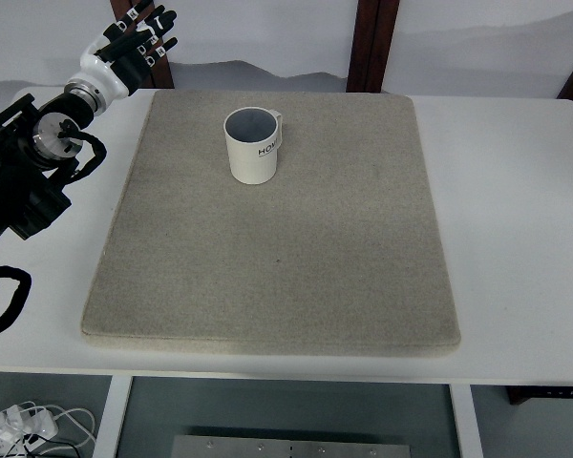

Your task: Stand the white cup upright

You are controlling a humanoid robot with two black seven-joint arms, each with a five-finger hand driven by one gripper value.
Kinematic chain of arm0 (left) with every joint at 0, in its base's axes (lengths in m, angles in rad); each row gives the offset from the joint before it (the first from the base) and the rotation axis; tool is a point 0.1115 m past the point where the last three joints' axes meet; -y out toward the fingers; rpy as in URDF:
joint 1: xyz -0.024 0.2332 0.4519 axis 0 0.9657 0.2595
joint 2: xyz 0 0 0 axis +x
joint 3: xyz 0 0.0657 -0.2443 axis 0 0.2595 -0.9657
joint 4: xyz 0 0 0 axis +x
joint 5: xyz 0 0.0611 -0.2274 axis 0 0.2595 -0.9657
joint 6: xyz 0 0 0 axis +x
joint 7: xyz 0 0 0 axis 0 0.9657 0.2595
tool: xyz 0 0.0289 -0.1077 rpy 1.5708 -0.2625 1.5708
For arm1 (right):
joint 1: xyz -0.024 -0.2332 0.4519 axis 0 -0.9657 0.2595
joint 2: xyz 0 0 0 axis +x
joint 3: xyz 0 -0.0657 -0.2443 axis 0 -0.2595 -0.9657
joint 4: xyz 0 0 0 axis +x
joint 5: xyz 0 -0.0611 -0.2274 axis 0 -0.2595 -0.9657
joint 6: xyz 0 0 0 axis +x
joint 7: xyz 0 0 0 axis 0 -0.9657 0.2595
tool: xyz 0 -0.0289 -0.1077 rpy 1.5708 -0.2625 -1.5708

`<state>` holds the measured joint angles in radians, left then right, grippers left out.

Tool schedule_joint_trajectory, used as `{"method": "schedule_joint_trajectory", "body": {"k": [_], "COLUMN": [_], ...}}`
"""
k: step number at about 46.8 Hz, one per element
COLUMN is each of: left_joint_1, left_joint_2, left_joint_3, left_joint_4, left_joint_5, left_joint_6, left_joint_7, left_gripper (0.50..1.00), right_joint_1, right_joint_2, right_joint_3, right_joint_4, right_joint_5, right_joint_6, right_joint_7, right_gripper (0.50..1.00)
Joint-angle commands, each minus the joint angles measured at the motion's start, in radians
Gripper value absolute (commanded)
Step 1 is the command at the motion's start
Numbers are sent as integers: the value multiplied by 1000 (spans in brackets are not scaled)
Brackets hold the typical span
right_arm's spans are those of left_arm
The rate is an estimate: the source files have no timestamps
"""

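Already the white ceramic cup (253,145) with dark lettering on its side stands upright, mouth open to the ceiling, its handle turned towards the far edge. It sits on the far part of a square grey felt mat (272,219), which covers the middle of the white surface (516,219). Nothing touches the cup. Well off to its left, over the far-left corner of the surface, the robot's left hand (134,38) is raised with its black-and-white fingers (158,24) spread apart and holding nothing; the black arm behind it runs down along the left edge. The right arm is out of sight. To my eye the righting itself is done, yet the open left hand is coming down and in towards the cup. The next move seems to call for the hand to come in to the cup's side without knocking it.
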<state>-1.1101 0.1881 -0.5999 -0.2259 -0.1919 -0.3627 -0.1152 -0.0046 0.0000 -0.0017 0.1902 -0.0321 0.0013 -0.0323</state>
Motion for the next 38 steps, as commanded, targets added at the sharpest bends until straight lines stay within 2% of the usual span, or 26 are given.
{"method": "schedule_joint_trajectory", "body": {"k": [1,18,38], "left_joint_1": [-1,1,1], "left_joint_2": [-6,-50,-76], "left_joint_3": [-3,-18,-24], "left_joint_4": [23,40,94], "left_joint_5": [-1,-64,-72], "left_joint_6": [19,82,87], "left_joint_7": [-3,-1,-11], "left_gripper": [994,992,992], "right_joint_1": [0,0,0], "right_joint_2": [0,0,0], "right_joint_3": [3,3,2], "right_joint_4": [0,0,2], "right_joint_5": [0,1,1], "right_joint_6": [0,0,2], "right_joint_7": [0,2,-1], "right_gripper": [952,952,952]}}
